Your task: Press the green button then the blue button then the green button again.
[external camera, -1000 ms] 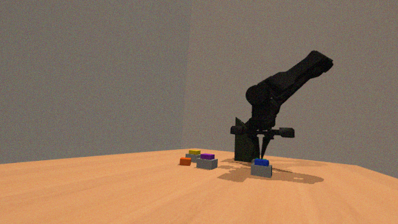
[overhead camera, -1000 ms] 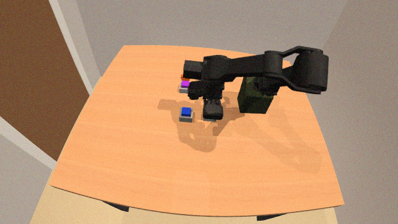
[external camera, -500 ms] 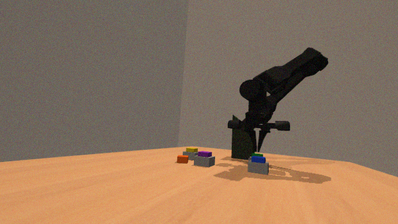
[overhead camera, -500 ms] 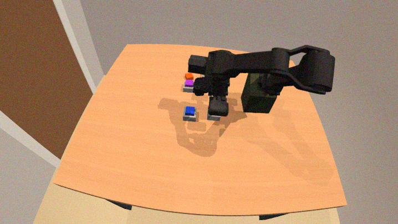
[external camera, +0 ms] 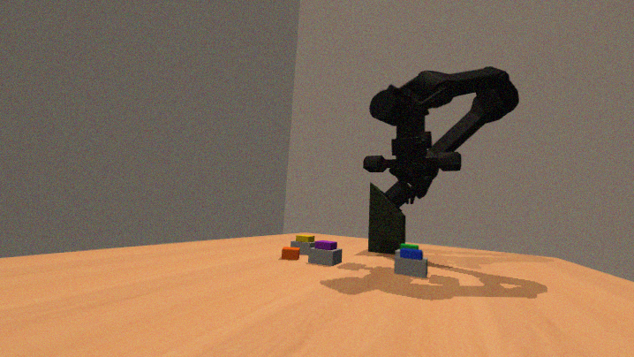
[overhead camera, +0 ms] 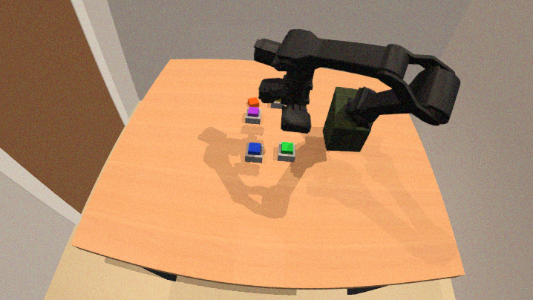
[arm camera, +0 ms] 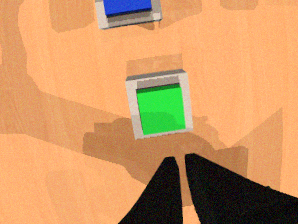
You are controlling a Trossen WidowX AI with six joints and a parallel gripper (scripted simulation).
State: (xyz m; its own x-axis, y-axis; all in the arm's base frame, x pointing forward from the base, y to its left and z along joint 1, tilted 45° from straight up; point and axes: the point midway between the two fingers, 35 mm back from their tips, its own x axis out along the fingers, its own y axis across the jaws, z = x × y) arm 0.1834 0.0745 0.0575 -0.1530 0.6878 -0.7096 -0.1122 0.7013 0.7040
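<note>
The black two-fingered gripper [overhead camera: 298, 95] [external camera: 411, 201] [arm camera: 180, 164] hovers, fingertips together, empty. At twelve o'clock in the wrist view sits the square green button [overhead camera: 287, 147] [external camera: 409, 246] [arm camera: 162, 112]; beyond, at eleven, the square blue button [overhead camera: 254, 148] [external camera: 411, 254] [arm camera: 127, 6], probably next: centre high, press straight down fully, lift.

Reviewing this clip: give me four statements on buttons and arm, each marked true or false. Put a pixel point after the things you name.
1. The end effector [overhead camera: 294, 126] [external camera: 410, 201] [arm camera: 180, 164] is raised above the table [overhead camera: 223, 253] [external camera: 222, 310] [arm camera: 30, 175]. True.
2. The green button [overhead camera: 286, 148] [external camera: 408, 246] [arm camera: 161, 111] is pressed down into its housing. False: its cap stands up.
3. The orange block [overhead camera: 253, 102] [external camera: 290, 253] lies beside the purple button [overhead camera: 253, 111] [external camera: 326, 245]. True.
4. The end effector is gripping a block. False: it is closed on nothing.
</note>
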